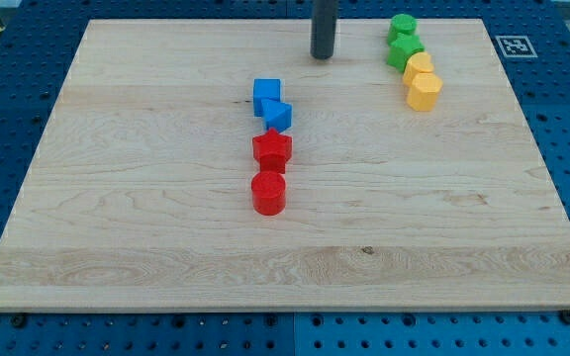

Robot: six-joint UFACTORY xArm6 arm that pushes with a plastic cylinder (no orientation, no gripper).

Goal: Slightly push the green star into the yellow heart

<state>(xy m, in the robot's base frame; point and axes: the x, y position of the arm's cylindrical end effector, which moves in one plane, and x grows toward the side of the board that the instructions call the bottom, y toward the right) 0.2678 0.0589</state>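
Observation:
The green star (404, 50) sits near the view's top right, touching the yellow heart (419, 67) just below and to its right. A green round block (402, 27) touches the star from above. A yellow hexagon-like block (425, 92) sits right below the heart. The four form a short chain. My tip (324, 56) is the end of the dark rod at the view's top centre, well left of the green star and apart from every block.
A blue cube (266, 95), a blue triangular block (278, 116), a red star (272, 150) and a red cylinder (268, 193) form a column at the board's centre. The wooden board (117, 227) lies on a blue pegboard table. A marker tag (514, 44) lies at the top right.

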